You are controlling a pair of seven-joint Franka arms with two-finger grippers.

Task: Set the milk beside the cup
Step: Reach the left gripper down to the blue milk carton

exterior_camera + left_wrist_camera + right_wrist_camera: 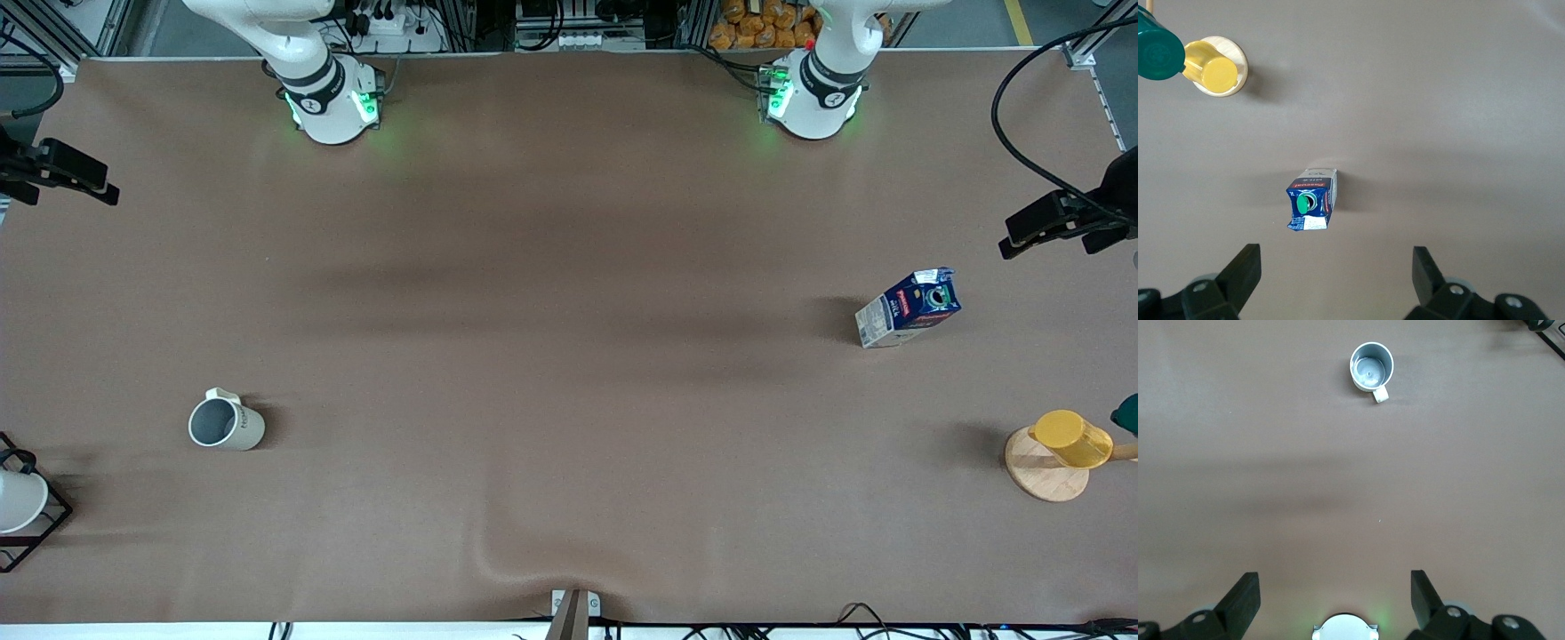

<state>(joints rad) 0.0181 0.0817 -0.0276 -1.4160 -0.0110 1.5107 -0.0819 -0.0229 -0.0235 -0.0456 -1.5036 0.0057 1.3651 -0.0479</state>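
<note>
Brown table cover [569,267], rippled at edge nearest front camera. Yellow cup [1071,438] tilted on round wooden stand [1047,471], toward left arm's end; dark green object [1127,414] just beside, possibly another cup. White cup [20,500] in black wire rack [36,533], right arm's end.

Robotics lab: alu-frame rig [84,31], power strips [582,40], side cams [58,169].

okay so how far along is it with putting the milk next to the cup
Nothing looks done yet. The milk stands toward the left arm's end of the table, the cup toward the right arm's end, well apart. Nothing is in hand: the left gripper is open, high over the milk; the right gripper is open above bare table. Still left: grasping the milk, carrying it over, setting it beside the cup.
</note>
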